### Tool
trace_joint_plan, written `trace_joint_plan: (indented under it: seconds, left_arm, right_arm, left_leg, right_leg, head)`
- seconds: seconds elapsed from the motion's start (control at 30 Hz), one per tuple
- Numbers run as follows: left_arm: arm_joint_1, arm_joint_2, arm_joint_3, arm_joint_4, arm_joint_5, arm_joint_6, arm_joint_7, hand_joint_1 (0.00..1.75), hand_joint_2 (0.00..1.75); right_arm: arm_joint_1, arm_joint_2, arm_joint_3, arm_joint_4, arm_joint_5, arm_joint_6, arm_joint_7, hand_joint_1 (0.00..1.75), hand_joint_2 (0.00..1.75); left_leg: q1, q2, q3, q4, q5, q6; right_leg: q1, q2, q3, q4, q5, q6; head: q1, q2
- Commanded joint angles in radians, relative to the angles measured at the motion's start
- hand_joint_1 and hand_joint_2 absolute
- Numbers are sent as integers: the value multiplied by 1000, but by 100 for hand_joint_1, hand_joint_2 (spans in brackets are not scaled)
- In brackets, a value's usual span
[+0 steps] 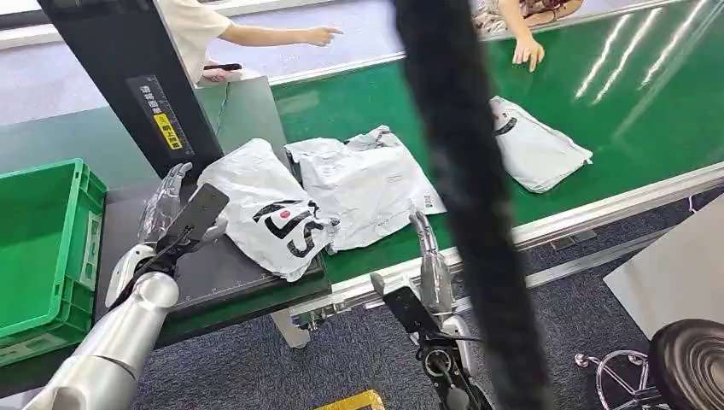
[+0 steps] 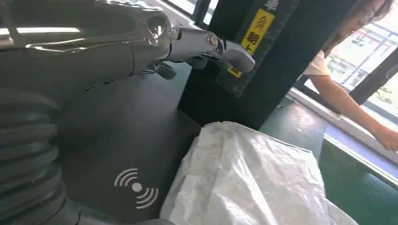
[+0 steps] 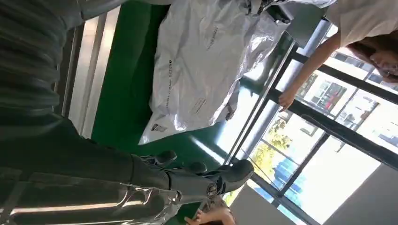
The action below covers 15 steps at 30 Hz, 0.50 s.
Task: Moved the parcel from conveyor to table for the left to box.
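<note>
My left hand (image 1: 166,201) hovers open and empty over the dark table (image 1: 230,273), just beside the white parcel (image 1: 269,213) lying across the table's edge by the green conveyor (image 1: 615,94). My right hand (image 1: 431,260) is open too, holding nothing, near a second bag (image 1: 367,184).

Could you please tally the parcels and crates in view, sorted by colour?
White parcels: 3 — one with black lettering on the dark table, a crumpled one on the belt, another farther along.
Green crates: 1.
Total: 4.
</note>
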Motion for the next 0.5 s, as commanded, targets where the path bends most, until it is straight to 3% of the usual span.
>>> trace_joint_plan:
  seconds: [0.03, 0.23, 0.5]
  left_arm:
    - [4, 47, 60, 52, -12, 3, 16, 0, 175]
    - [-1, 39, 71, 61, -27, 7, 28, 0, 175]
    - [-10, -33, 99, 50, -10, -7, -27, 0, 175]
  right_arm:
    - [28, -12, -27, -29, 3, 23, 3, 0, 175]
    - [10, -8, -15, 8, -9, 36, -4, 0, 175]
    - [-30, 11, 7, 67, -11, 46, -3, 0, 175]
  left_leg:
    - [0, 1, 1, -1, 0, 0]
    - [0, 1, 1, -1, 0, 0]
    - [0, 0, 1, 0, 0, 0]
  right_leg:
    - [0, 1, 1, -1, 0, 0]
    - [0, 0, 1, -1, 0, 0]
    - [0, 0, 2, -1, 0, 0]
  head:
    - [0, 0]
    - [0, 0]
    - [0, 0]
